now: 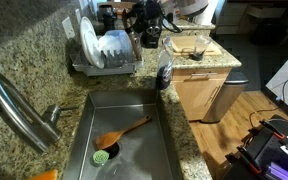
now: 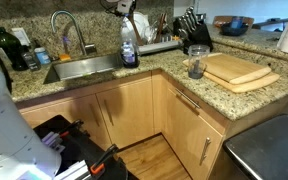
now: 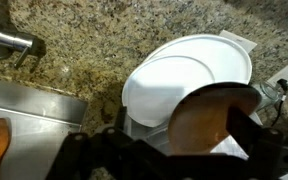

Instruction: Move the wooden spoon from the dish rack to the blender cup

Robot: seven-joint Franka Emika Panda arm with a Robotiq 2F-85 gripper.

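Observation:
The dish rack [image 1: 106, 68] [image 2: 160, 46] stands on the granite counter behind the sink and holds white plates [image 3: 189, 75] on edge. A wooden spoon stands in front of them. My gripper [image 3: 169, 142] hovers over the rack, open, with its dark fingers [image 3: 247, 128] spread on either side of the wooden spoon and nothing held. In the exterior views the arm [image 2: 125, 10] hangs above the rack. The clear blender cup [image 2: 196, 66] [image 1: 189, 45] stands beside the cutting boards. I can pick out the slim wooden spoon among the rack's contents.
An orange-tan spoon [image 1: 124, 130] and a green brush [image 1: 103, 155] lie in the sink [image 1: 134, 108]. The faucet [image 2: 68, 28] [image 3: 6, 40] rises behind it. A dark dispenser bottle [image 1: 164, 72] [image 2: 129, 50] stands by the rack. There are also cutting boards [image 2: 240, 70] and a knife block [image 2: 193, 24].

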